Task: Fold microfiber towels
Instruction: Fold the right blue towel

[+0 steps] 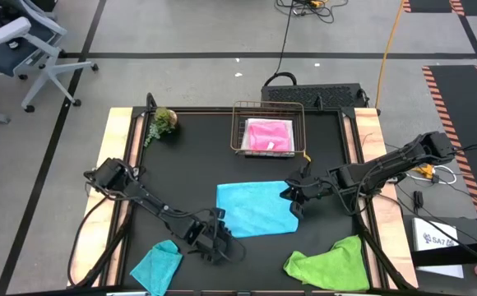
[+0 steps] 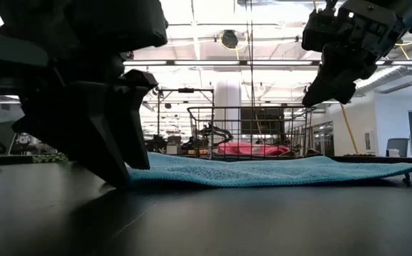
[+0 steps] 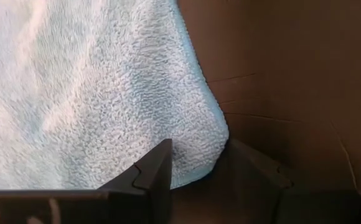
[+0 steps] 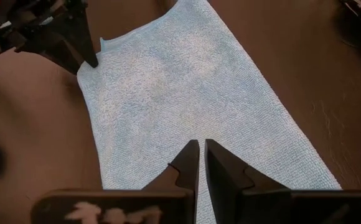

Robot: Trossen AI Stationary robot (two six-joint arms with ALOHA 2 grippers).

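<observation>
At mid-bench your blue towel (image 1: 257, 209) lies flat. Your left fingers (image 1: 215, 244) stand open around its near corner, not pinching yet. Your right fingers (image 1: 298, 197) hover shut, empty, over its right edge. Next, I think, squeeze, lift, fold.

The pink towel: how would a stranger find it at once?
Look at the far edge of the black table, right of the small plant. A wire basket stands there, and the pink towel lies folded inside it, the only towel not on the tabletop.
</observation>
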